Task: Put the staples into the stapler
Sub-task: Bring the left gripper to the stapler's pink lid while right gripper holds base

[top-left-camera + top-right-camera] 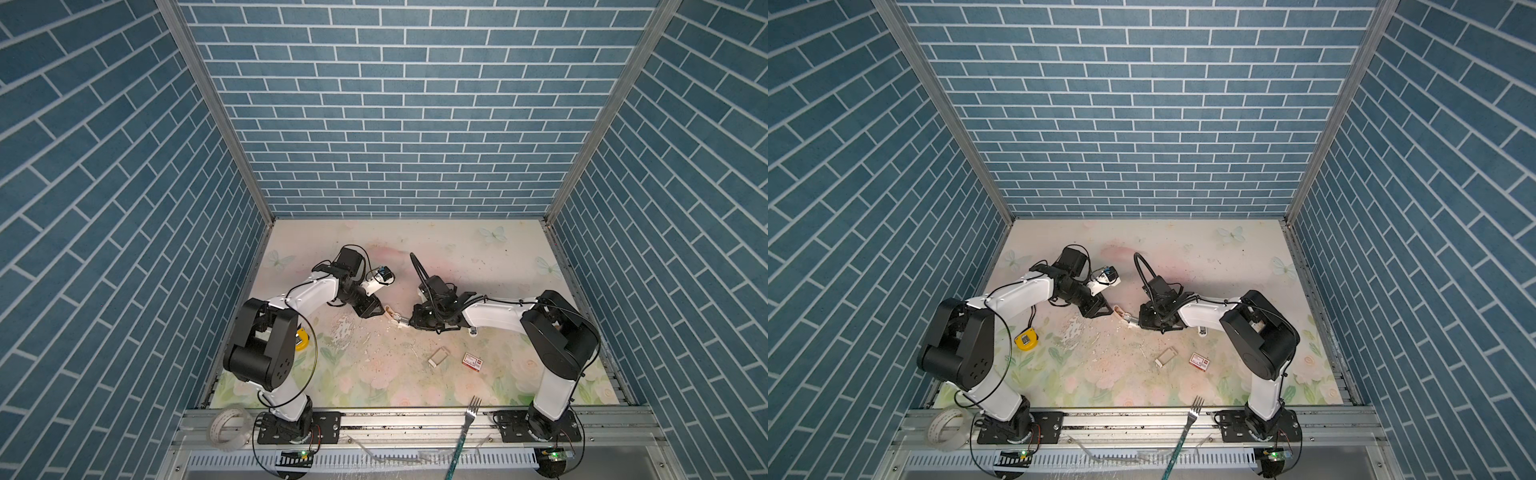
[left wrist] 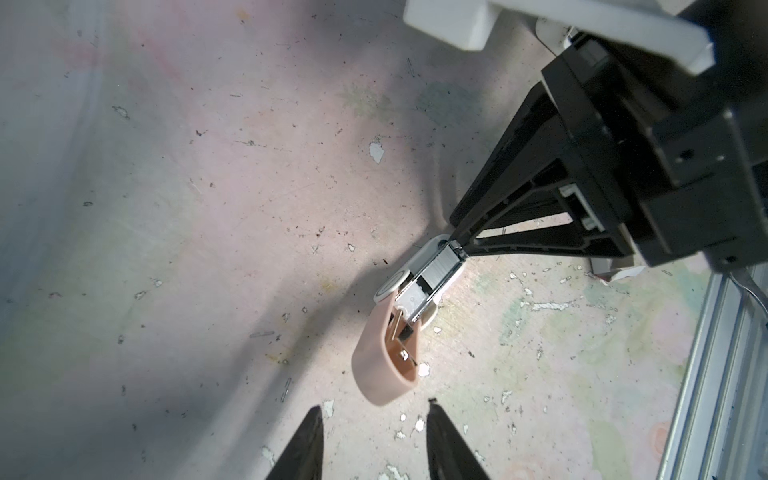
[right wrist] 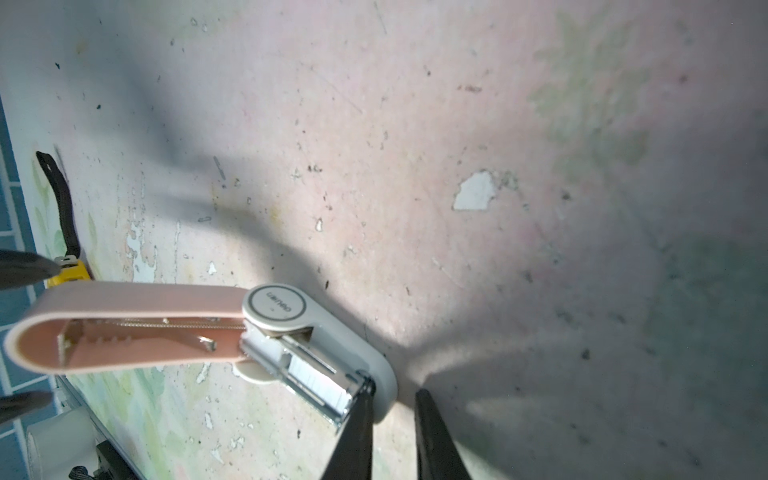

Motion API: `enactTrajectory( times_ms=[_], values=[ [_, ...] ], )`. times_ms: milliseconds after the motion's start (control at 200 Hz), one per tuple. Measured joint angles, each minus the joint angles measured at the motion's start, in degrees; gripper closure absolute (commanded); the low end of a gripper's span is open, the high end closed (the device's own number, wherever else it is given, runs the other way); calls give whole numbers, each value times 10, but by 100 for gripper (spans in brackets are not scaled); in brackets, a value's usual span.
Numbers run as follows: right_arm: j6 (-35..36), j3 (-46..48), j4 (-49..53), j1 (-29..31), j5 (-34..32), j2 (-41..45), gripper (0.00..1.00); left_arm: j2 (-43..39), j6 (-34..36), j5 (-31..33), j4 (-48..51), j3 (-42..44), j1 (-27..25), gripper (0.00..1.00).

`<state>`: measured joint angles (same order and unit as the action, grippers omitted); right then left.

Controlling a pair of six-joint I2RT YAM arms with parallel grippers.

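We see the stapler [image 3: 332, 328] at mid-table, flipped open and lying between the two arms. The right gripper [image 3: 395, 388] is clenched on the right end of its grey base. A silvery strip of staples [image 3: 318, 380] sits in the open magazine [image 2: 432, 278], just left of those fingertips. The pink lid [image 3: 137, 299] swings out to the left. Its rounded end lies just ahead of the left gripper [image 2: 375, 409], whose jaws stand apart and hold nothing. We cannot tell whether they touch the lid. Nearer and to the right, well apart from both grippers, a pale tray [image 1: 438, 356] and a red-and-white box [image 1: 473, 360] lie on the table [image 1: 415, 257]. We cannot tell what the tray holds.
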<state>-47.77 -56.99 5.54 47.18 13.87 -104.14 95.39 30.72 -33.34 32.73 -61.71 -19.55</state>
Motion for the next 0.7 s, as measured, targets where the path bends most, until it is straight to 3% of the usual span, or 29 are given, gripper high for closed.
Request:
enactTrajectory(
  times_ms=[700],
  values=[
    [0,-9,4,-1,1,-7,79,17,7,-4,17,-18,-21,66]
  ],
)
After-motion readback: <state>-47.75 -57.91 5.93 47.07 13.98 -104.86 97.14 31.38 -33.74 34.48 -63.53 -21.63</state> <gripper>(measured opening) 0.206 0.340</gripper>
